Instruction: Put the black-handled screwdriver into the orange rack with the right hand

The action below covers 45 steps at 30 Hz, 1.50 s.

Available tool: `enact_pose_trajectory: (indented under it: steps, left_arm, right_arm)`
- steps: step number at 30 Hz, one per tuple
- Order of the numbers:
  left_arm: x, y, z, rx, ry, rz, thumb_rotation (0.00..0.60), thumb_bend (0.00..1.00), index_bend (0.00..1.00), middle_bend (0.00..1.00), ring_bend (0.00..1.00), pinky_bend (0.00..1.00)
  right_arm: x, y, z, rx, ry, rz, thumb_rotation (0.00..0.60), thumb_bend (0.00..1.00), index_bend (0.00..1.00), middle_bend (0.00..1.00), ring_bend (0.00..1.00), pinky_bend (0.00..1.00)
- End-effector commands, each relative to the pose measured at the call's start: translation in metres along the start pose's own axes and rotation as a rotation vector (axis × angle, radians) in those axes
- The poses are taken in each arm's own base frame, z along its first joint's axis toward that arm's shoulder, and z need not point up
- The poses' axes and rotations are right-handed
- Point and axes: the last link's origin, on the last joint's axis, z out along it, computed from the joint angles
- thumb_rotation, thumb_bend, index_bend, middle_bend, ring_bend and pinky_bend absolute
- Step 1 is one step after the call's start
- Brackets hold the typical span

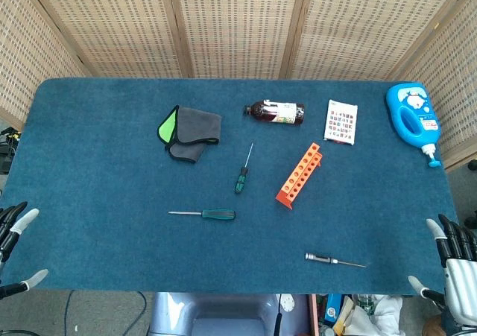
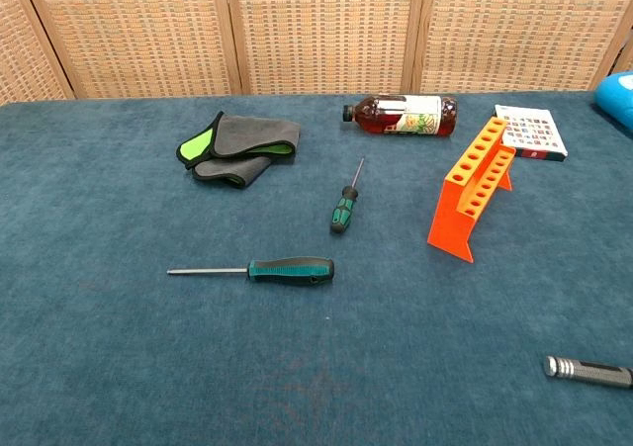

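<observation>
Inspecting from the head view, I find the black-handled screwdriver [image 1: 334,260] lying flat near the front edge of the blue worktop [image 1: 89,165], toward my right side, its thin shaft pointing right. The chest view shows only its handle end [image 2: 587,370] at the lower right edge. The orange rack [image 1: 299,174] stands well apart from it, further back near the middle, its row of holes running diagonally; the chest view shows it [image 2: 475,184] propped on its slanted legs.

My right hand [image 1: 453,265] hangs off the front right corner of the worktop, fingers [image 1: 434,229] spread and holding nothing, clear of the screwdriver. My left hand [image 1: 15,254] sits off the front left corner, fingers likewise apart and empty.

Other items noted: a large green-handled screwdriver [image 1: 205,214] lying left of centre; a small green-handled screwdriver [image 1: 242,173] just left of the rack; a grey and green cloth [image 1: 190,131] folded further back; a brown bottle [image 1: 276,112] on its side; a small printed card pack [image 1: 341,121]; and a blue detergent bottle [image 1: 414,116] at the far right.
</observation>
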Motion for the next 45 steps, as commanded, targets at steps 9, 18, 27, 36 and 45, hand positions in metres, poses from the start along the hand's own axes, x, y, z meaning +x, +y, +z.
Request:
enact_pose_trajectory:
  steps: [9,18,27,36,45]
  left_arm:
    - [-0.003,-0.001,0.01,0.024,-0.018,-0.006,0.6,0.0,0.0,0.0,0.0,0.0]
    - [-0.011,-0.001,0.021,0.053,-0.042,0.02,0.6,0.0,0.0,0.0,0.0,0.0]
    - [-0.021,0.003,0.026,0.068,-0.067,0.05,0.6,0.0,0.0,0.0,0.0,0.0]
    - [-0.025,0.005,0.028,0.076,-0.081,0.059,0.6,0.0,0.0,0.0,0.0,0.0]
    - [-0.028,0.005,0.028,0.075,-0.097,0.063,0.6,0.0,0.0,0.0,0.0,0.0]
  right_arm:
    - [-0.03,-0.029,0.016,0.196,-0.231,-0.012,0.6,0.0,0.16,0.0,0.0,0.0]
    - [-0.074,-0.054,0.053,0.268,-0.419,-0.023,0.6,0.0,0.33,0.0,0.0,0.0]
    - [-0.109,-0.08,0.075,0.273,-0.457,-0.058,0.6,0.1,0.39,0.0,0.0,0.0]
    - [-0.139,-0.105,0.085,0.27,-0.436,-0.126,0.6,0.18,0.42,0.0,0.0,0.0]
    - [-0.154,-0.12,0.079,0.27,-0.471,-0.131,0.6,0.19,0.44,0.0,0.0,0.0]
